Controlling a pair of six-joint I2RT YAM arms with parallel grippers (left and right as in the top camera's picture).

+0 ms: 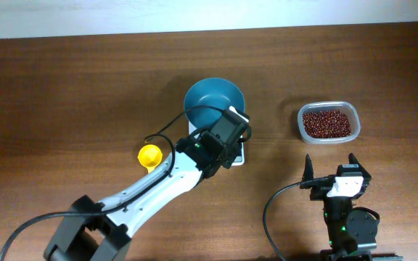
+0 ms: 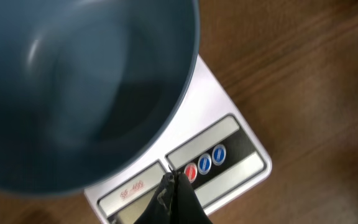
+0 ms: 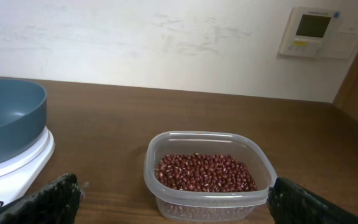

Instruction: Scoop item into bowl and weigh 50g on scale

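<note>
Your left hand [image 2: 173,182], pinched closed, points at the scale's [image 2: 229,106] red button [image 2: 191,171], empty bowl [image 2: 73,81] on it just beyond; the beans [image 3: 204,173] lie straight ahead of your spread right hand [image 1: 331,164], in their tub [image 3: 204,210]

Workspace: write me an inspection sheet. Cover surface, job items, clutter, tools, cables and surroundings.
Surface: brown wooden table, no spills seen.
Job's things: empty teal bowl on white scale; beans in clear container; yellow scoop left of the scale.
Clutter: nothing seen.
Grippers: left tool shut, tip beside the scale's red button; right tool open, empty, facing the container.
Cables: black cable arcs over the bowl; another cable loops beside the right arm.
Surroundings: white wall, wall panel.
</note>
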